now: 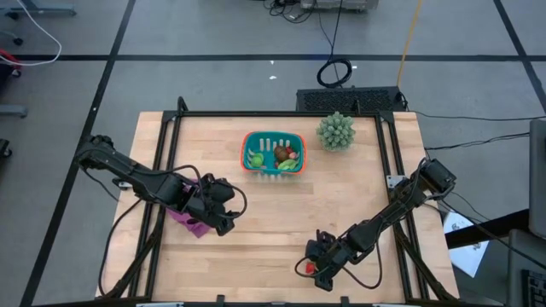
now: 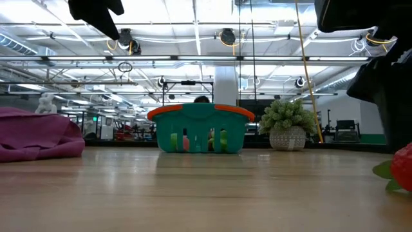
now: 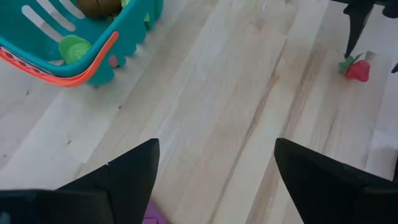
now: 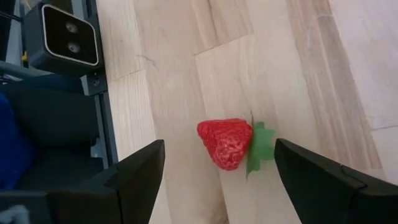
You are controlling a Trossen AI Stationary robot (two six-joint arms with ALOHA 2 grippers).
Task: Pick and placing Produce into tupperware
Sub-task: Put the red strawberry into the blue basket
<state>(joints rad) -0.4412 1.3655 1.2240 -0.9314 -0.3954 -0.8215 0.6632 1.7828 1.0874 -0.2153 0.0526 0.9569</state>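
Note:
A red toy strawberry (image 4: 226, 144) with a green leaf lies on its side on the wood near the table's near edge (image 1: 305, 268) and shows at the right edge of the low view (image 2: 403, 167). My right gripper (image 4: 219, 147) hovers open just above it, one finger on either side, touching nothing. The teal basket with the orange rim (image 1: 273, 153) stands at the table's far middle and holds a brown kiwi piece, green pieces and a red piece. My left gripper (image 1: 218, 210) waits open over the table's left, beside the purple cloth (image 1: 193, 223).
A spiky pale-green plant ball (image 1: 336, 130) in a small pot stands right of the basket, near the far edge. The purple cloth lies bunched on the left (image 2: 35, 138). Black frame rails run along the table's left and right sides. Bare wood lies between the basket and the strawberry.

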